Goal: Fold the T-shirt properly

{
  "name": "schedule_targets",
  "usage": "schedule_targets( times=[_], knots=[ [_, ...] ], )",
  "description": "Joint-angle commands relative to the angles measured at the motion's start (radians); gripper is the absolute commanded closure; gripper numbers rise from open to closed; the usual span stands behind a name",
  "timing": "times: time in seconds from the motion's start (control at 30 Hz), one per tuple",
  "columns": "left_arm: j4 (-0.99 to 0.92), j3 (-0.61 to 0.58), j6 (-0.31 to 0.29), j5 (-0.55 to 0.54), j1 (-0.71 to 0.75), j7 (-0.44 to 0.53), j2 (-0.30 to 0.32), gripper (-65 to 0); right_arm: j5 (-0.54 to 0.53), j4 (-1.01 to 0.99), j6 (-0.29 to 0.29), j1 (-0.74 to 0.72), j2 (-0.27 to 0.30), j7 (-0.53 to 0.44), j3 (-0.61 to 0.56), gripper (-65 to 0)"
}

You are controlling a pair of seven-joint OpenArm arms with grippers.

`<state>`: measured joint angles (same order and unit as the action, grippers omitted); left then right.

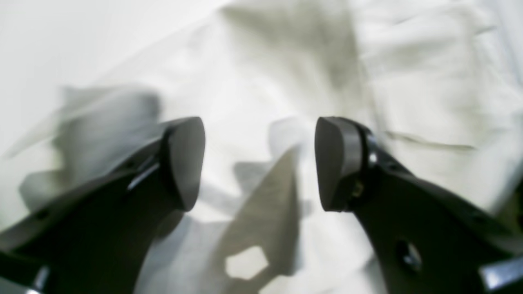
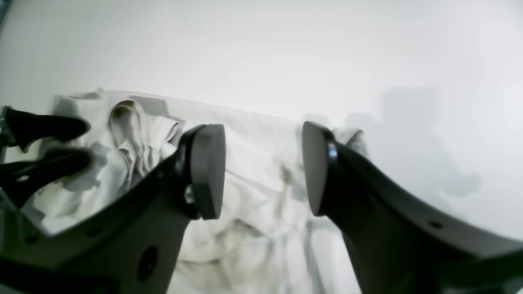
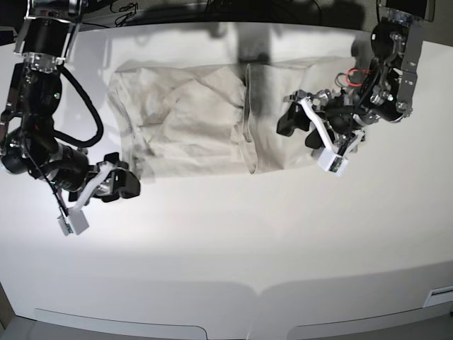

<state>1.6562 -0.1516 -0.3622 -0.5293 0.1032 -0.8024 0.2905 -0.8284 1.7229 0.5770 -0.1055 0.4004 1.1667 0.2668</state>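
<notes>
The off-white T-shirt [image 3: 191, 120] lies wrinkled and partly folded across the back of the white table [image 3: 233, 241], with a vertical fold edge near its middle. My left gripper [image 3: 297, 127] hovers over the shirt's right part. In the left wrist view it [image 1: 259, 163] is open, with only cloth [image 1: 429, 81] below and nothing between the fingers. My right gripper [image 3: 126, 180] stands at the shirt's near left corner. The right wrist view shows it [image 2: 263, 169] open and empty well above the fabric [image 2: 257, 228]. There the left gripper [image 2: 45, 143] appears at the far left.
Both dark arms reach in from the table's back corners, one on the left [image 3: 39, 92] and one on the right [image 3: 396, 64]. Dark cables [image 3: 127, 10] run along the back edge. The table's curved front edge [image 3: 226, 290] is nearest the camera.
</notes>
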Motion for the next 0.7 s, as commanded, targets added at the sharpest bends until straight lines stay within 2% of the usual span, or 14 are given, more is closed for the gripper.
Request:
schedule_targets(
  times=[0.0,0.13,0.2,0.27,0.4,0.5,0.67],
  knots=[
    [0.019,0.005,0.014,0.015,-0.011,0.042,0.006,-41.2,-0.021,0.008,0.003,-0.008,0.038,-0.017,0.019,-30.5],
    [0.019,0.007,0.081,0.158,-0.011,0.061,0.007,-41.2,-0.021,-0.046,0.002,0.033,0.115,-0.016,0.023,-30.5],
    [0.019,0.007,0.091,0.19,-0.008,0.067,0.007,-41.2,-0.025,-0.109,0.002,0.045,0.132,-0.021,0.021,-30.4],
    [0.019,0.007,0.095,0.198,-0.005,0.074,0.006,-41.2,-0.075,-0.198,-0.001,0.042,0.146,-0.02,0.022,-30.4],
    [0.019,0.009,0.14,0.253,-0.003,0.078,0.007,-41.2,-0.172,-0.37,0.004,0.01,0.159,0.024,0.022,-30.4],
    [0.019,0.009,0.142,0.253,-0.004,0.083,0.013,-41.2,-0.179,-0.459,0.068,-0.023,0.159,0.055,0.021,-30.4],
    [0.019,0.009,0.142,0.248,-0.005,0.124,0.014,-41.2,-0.179,-0.549,0.094,-0.032,0.159,0.055,0.021,-30.4]
  ],
)
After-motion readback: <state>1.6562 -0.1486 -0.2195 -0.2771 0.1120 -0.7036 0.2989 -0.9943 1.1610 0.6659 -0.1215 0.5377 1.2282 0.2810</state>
